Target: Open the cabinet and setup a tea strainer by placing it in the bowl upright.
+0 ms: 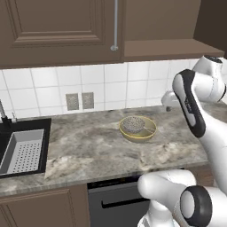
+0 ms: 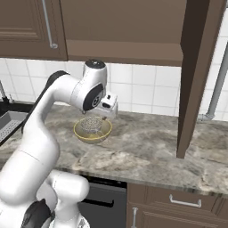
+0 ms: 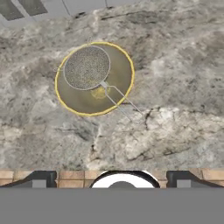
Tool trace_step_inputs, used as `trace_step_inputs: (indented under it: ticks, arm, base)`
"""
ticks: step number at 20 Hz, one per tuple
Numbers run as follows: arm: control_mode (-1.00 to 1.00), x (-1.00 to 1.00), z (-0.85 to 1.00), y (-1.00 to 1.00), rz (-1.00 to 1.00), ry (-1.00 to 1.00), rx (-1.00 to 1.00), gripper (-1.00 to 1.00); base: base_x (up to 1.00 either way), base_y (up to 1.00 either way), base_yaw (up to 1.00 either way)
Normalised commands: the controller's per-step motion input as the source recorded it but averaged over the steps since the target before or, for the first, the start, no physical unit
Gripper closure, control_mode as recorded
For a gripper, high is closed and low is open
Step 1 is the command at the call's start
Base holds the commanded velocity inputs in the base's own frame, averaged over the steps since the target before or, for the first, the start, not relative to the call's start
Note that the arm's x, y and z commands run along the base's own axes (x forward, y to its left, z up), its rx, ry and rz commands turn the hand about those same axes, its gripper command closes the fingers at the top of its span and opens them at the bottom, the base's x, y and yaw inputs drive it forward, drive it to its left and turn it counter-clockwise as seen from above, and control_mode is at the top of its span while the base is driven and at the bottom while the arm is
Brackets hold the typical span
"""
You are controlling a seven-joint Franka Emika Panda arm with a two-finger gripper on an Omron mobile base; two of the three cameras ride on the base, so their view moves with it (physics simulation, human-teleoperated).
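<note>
The mustard-yellow bowl (image 1: 148, 131) (image 2: 84, 132) (image 3: 118, 74) stands on the marble counter. The tea strainer (image 1: 133, 124) (image 2: 91, 123) (image 3: 86, 67) rests in it with its mesh basket facing up and its thin wire handle running out over the rim. My gripper (image 2: 106, 115) (image 3: 111, 178) hovers above the bowl's right side, open, with nothing between its fingertips (image 3: 41, 177). The dark cabinet (image 1: 57, 26) overhead has its left door shut. Its right door (image 2: 196, 75) is swung open, baring a shelf (image 1: 164, 46).
A black sink (image 1: 9, 133) with a grey perforated tray (image 1: 24, 150) lies at the counter's left end. Two wall outlets (image 1: 80, 101) sit on the tiled backsplash. The open door hangs over the counter to the right of the bowl. A dishwasher (image 1: 113, 201) sits below.
</note>
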Motion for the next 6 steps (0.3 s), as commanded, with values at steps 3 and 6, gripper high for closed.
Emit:
trace_step_inputs:
  ticks: [3,6]
  arm:
    - [-1.00,-0.67,0.18,0.00,-0.39,0.00,-0.01,-1.00]
    - [-1.00,-0.28,0.26,0.04,-0.33,0.00,-0.06,-1.00]
  base:
    - [0.00,0.00,0.00]
    - [0.00,0.00,0.00]
